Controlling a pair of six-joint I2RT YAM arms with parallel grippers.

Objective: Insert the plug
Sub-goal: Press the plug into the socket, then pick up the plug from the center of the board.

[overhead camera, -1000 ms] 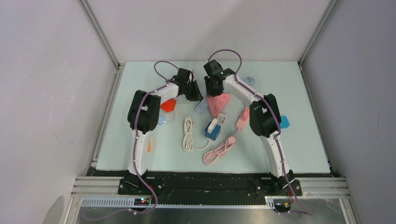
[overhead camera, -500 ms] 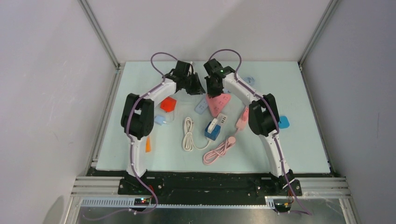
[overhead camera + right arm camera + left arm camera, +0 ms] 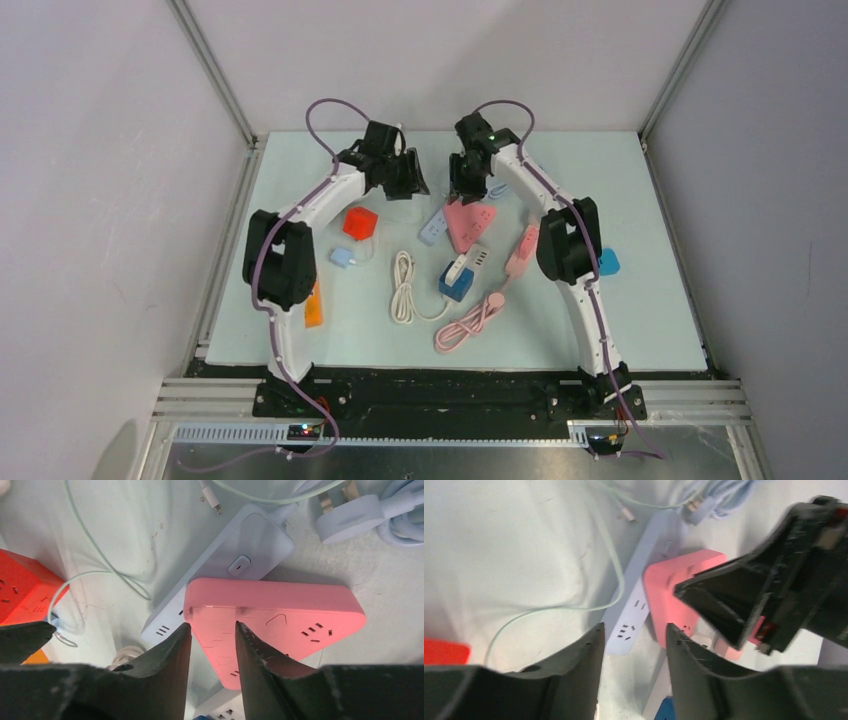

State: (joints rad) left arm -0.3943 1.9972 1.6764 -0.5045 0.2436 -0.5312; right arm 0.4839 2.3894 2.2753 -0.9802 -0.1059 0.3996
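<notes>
Both sets of fingers hang over the far middle of the counter [image 3: 640,200], tips down, and neither holds anything. The left fingers [image 3: 405,186] stand apart with a clear gap, and through that gap shows the near end of the pale strip [image 3: 633,614] with its sockets facing up. The right fingers [image 3: 468,192] are also apart, though only narrowly. They frame the near corner of the pink triangle [image 3: 280,611], which lies across the pale strip and covers its middle.

The plug [image 3: 345,514] is beyond the right fingers and off to their right. It lies loose on the counter past the far, switch end of the pale strip, with its thick cord coiled beside it. It sits in no socket, so the insertion is not yet begun.

A thin green cord [image 3: 95,565] loops to the left of the right fingers, toward the red cube [image 3: 20,587].

Both pairs of fingers are close together over the same small patch, probably so that one can steady a strip while the other brings the plug. Open and empty, both look set for a grasp. The right pair is much the nearer to the plug and seems the likelier to fetch it. I cannot tell which strip is meant to receive it.
</notes>
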